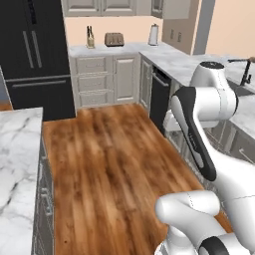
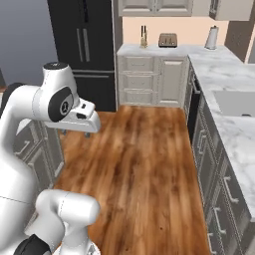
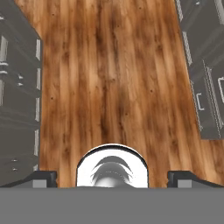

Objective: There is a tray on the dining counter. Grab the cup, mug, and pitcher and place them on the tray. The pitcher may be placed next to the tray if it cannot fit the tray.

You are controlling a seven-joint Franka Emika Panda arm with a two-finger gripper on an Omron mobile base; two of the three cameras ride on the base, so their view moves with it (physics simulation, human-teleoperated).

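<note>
The gripper (image 3: pixel 112 177) hangs over the wooden floor (image 3: pixel 113 78) and looks straight down at it. Its two dark finger tips (image 3: pixel 43 177) stand far apart, one at each side, with nothing between them but the floor and my own white base.

The floor is the big landmark here. On one side of the floor runs a long white marble surface (image 2: pixel 239 134) with a sink (image 2: pixel 236 102) set into it. A black faucet (image 1: pixel 245 69) stands by that sink. Grey drawers (image 2: pixel 221 199) sit under this surface, facing the floor. On the other side of the floor is another marble surface (image 1: pixel 15 149), also with grey drawers below it.

At the far end of the floor stands a tall black fridge (image 1: pixel 35 55). Next to the fridge, past the end of the floor, is a corner surface (image 2: pixel 149 49) with white cupboards under it. On it sit a toaster (image 2: pixel 168 40), two bottles and a white paper towel roll (image 2: pixel 212 38).

The white arm (image 2: pixel 60 104) bends high over the floor, in the middle of the kitchen. I cannot tell from these pictures where the tray, the cup, the mug or the pitcher is.
</note>
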